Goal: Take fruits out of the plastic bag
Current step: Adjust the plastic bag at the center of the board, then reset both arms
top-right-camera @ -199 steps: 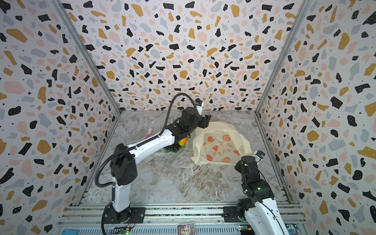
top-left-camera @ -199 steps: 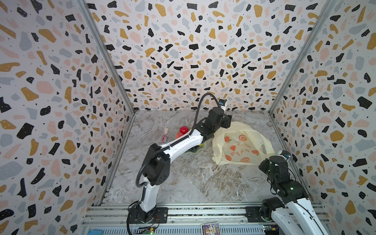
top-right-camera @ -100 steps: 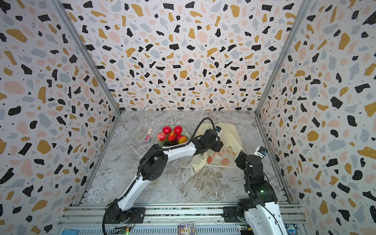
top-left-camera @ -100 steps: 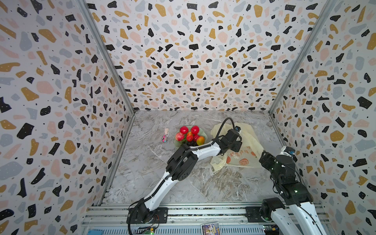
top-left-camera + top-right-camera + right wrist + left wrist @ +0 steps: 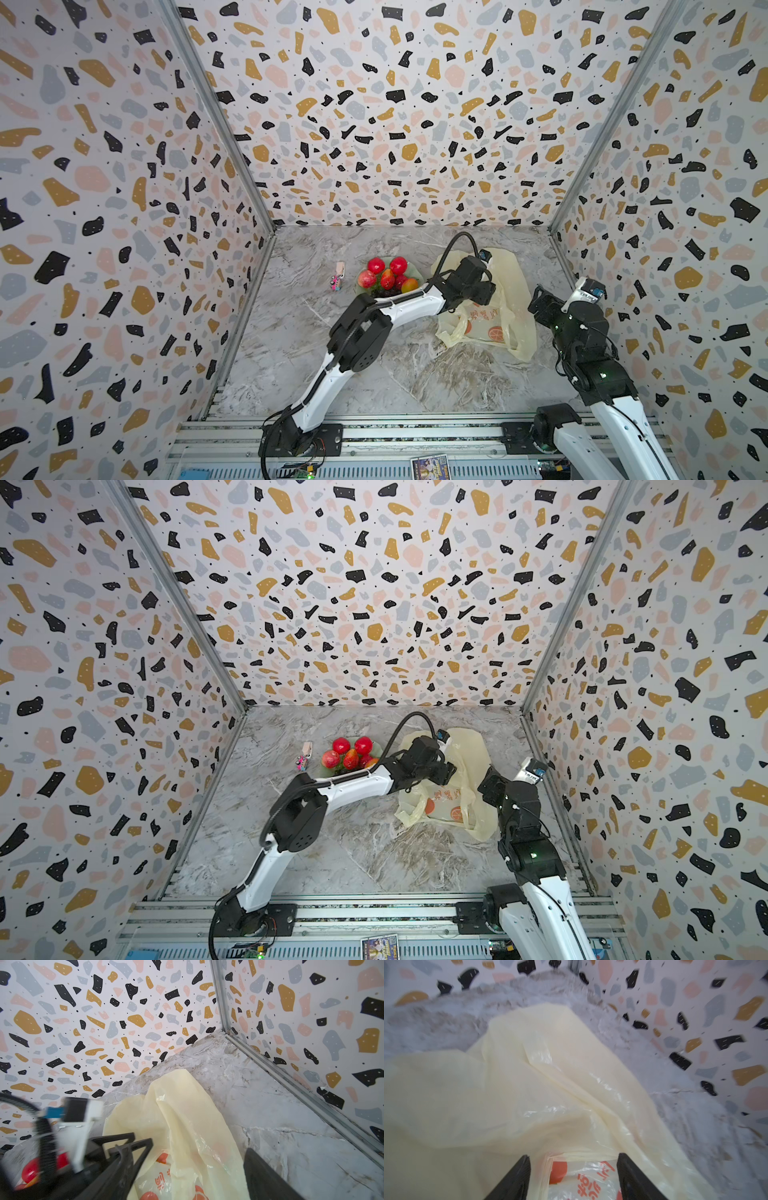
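Now that the left gripper [image 5: 573,1156] has swung over onto the plastic bag [image 5: 498,316], jaws well apart w/ nothing held, right gripper [image 5: 198,1146] has let go too, wide open. Bag lies slack at right; fruits [image 5: 386,276] heaped on plate [image 5: 417,276] just left of it. Looks emptied, imo.

Right pincer [image 5: 199,1147]: black fingers [image 5: 264,1176] spread wide, nothing clamped. Crinkly pale-yellow translucent plastic bag [image 5: 176,1109] lies rumpled between fingers and runs out beyond tips, on grey marble-patterned tabletop [image 5: 280,1109]. Orange round print and lettering [image 5: 162,1176] on bag part nearest pincer base. Outside one finger: left arm's black-and-white wrist [image 5: 79,1118], blurred; red round fruits [image 5: 31,1169] past it, blurred. Far beyond tips: terrazzo-patterned walls [image 5: 104,1022], metal corner post [image 5: 220,995].
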`<state>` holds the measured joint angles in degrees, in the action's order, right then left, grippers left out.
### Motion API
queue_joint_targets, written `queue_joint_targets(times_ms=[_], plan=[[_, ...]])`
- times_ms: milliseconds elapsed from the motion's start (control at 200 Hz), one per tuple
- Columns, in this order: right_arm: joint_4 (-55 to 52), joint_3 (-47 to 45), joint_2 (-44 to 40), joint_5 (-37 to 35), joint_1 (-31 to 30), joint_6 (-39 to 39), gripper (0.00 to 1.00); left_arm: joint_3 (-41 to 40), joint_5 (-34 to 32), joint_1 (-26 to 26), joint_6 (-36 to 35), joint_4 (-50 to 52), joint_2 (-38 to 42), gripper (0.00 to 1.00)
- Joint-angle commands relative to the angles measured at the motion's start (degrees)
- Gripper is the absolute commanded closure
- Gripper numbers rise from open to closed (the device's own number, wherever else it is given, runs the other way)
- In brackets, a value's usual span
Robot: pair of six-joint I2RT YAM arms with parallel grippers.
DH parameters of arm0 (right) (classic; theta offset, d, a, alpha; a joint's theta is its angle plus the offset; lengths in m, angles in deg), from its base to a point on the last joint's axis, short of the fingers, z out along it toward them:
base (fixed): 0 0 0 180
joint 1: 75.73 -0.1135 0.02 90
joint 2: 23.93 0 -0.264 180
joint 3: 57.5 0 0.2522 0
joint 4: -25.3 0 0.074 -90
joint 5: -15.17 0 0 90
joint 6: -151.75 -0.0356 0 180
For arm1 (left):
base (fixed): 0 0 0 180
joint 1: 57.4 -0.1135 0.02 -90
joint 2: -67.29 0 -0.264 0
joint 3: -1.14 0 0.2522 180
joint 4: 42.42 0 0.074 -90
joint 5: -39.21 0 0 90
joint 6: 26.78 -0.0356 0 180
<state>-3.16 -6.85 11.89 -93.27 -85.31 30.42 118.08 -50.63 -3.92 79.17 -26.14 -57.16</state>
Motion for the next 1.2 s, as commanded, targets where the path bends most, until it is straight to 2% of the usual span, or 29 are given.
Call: queue_joint_targets(times_ms=[0,120,215,275,395,521,551,596,691,746,776,821,856,901,936,991,1061,1116,1196], plan=[[9.51,0.41,4.00,-2.69,0.47,3.24,0.16,-4.06,-3.78,-0.21,-4.21,-5.16,12.85,0.31],[20.37,-1.93,10.11,-5.65,1.40,8.07,0.16,-12.94,-16.21,-1.33,-8.08,-6.20,24.45,0.29],[33.47,-6.77,14.37,-6.06,2.58,15.18,0.16,-22.58,-29.35,-5.56,-10.39,-7.58,33.96,0.28],[43.57,-11.58,16.71,-5.17,3.13,20.09,0.16,-30.48,-35.54,-11.29,-9.19,-9.83,40.25,0.27],[65.14,-21.76,22.44,-2.06,4.20,27.06,0.16,-48.77,-40.22,-25.25,-5.17,-15.95,51.14,0.27],[78.20,-27.30,29.91,5.12,4.75,31.51,0.16,-65.68,-44.41,-34.97,-8.60,-26.24,58.15,0.26],[81.37,-28.22,31.18,5.28,4.72,32.33,0.16,-68.96,-44.54,-36.76,-9.59,-28.97,59.00,0.26],[79.16,-27.38,30.76,7.37,4.64,33.78,0.16,-73.49,-44.02,-39.25,-10.01,-32.70,59.33,0.26],[81.69,-26.43,32.92,9.79,5.57,36.37,0.17,-79.41,-41.07,-43.70,-10.47,-39.17,56.92,0.24],[75.32,-23.54,32.76,5.46,5.26,36.39,0.20,-81.60,-37.71,-45.46,-10.02,-43.28,54.26,0.23],[67.14,-21.28,31.73,2.81,5.10,34.79,0.20,-82.27,-35.11,-46.18,-10.05,-45.15,52.40,0.22],[61.37,-20.27,29.92,2.69,5.02,32.98,0.19,-83.23,-32.18,-46.73,-10.14,-48.33,49.66,0.21],[65.31,-23.27,28.85,4.26,4.88,32.66,0.19,-84.28,-30.48,-46.86,-10.48,-52.71,47.63,0.20],[76.38,-29.40,29.00,8.56,5.25,34.42,0.18,-86.13,-27.52,-46.97,-11.73,-57.98,45.10,0.20],[78.51,-31.48,29.93,10.16,5.05,36.43,0.17,-86.56,-26.21,-47.10,-12.62,-61.31,43.43,0.19],[87.07,-34.27,32.99,10.71,5.86,37.40,0.16,-84.92,-23.73,-47.25,-13.36,-56.48,44.21,0.19],[81.96,-32.33,32.43,11.04,6.44,36.22,0.15,-86.26,-20.73,-47.75,-13.85,-58.73,44.26,0.18],[82.23,-32.50,32.31,12.44,7.71,35.27,0.15,-87.94,-17.97,-47.94,-14.99,-60.62,45.33,0.18],[82.30,-33.41,30.77,16.64,10.06,34.33,0.16,-92.91,-14.57,-48.00,-16.52,-68.87,46.13,0.18]])
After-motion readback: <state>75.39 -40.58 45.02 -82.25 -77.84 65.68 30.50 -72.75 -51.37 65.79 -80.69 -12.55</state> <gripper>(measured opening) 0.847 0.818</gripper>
